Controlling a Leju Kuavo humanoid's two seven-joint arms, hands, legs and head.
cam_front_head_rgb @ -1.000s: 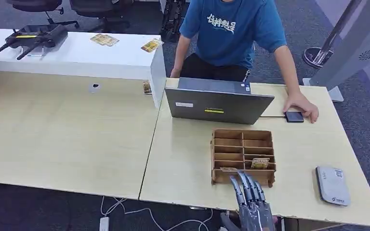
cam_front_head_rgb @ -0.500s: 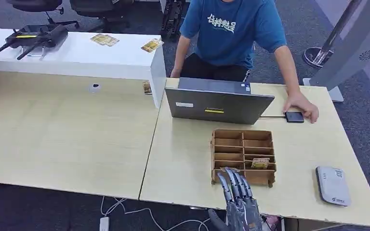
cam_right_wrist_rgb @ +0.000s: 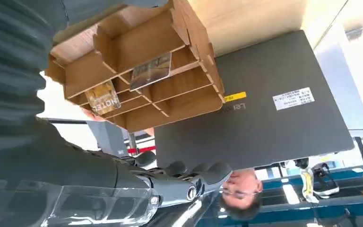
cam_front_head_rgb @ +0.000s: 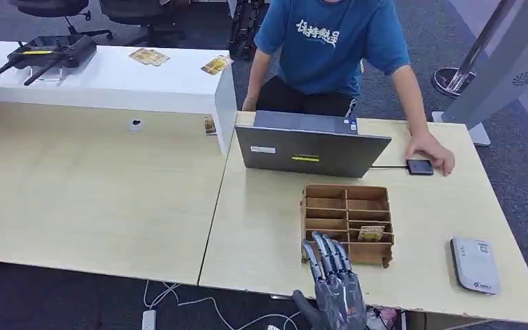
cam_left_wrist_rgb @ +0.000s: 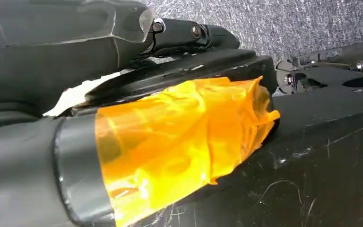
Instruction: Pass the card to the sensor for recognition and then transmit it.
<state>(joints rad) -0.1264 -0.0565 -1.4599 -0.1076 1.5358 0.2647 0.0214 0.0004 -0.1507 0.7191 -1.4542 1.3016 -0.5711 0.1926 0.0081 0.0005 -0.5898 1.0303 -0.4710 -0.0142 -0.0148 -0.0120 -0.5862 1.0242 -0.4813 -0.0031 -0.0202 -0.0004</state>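
Observation:
A brown partitioned box (cam_front_head_rgb: 347, 206) stands on the table in front of the laptop. One card (cam_front_head_rgb: 370, 233) stands in a near right compartment, and a second card (cam_front_head_rgb: 327, 241) sits in the near left one. My right hand (cam_front_head_rgb: 333, 285) rises over the table's near edge with its fingers stretched and apart. Its fingertips are at the box's near left corner and it holds nothing. The right wrist view shows the box (cam_right_wrist_rgb: 137, 42) with both cards (cam_right_wrist_rgb: 152, 71) (cam_right_wrist_rgb: 103, 97). A flat grey-white sensor (cam_front_head_rgb: 475, 265) lies at the right. My left hand (cam_left_wrist_rgb: 123, 156) hangs low, its thumb wrapped in orange tape.
A person in a blue shirt sits behind the grey laptop (cam_front_head_rgb: 313, 148), one hand (cam_front_head_rgb: 432, 148) resting by a small black device (cam_front_head_rgb: 420, 166). A white counter (cam_front_head_rgb: 110, 75) at the back left carries a black controller and loose cards. Cables lie on the floor below the table.
My right hand has slid left along the box's near side, from its middle to its left corner. The box, the cards and the person have stayed put.

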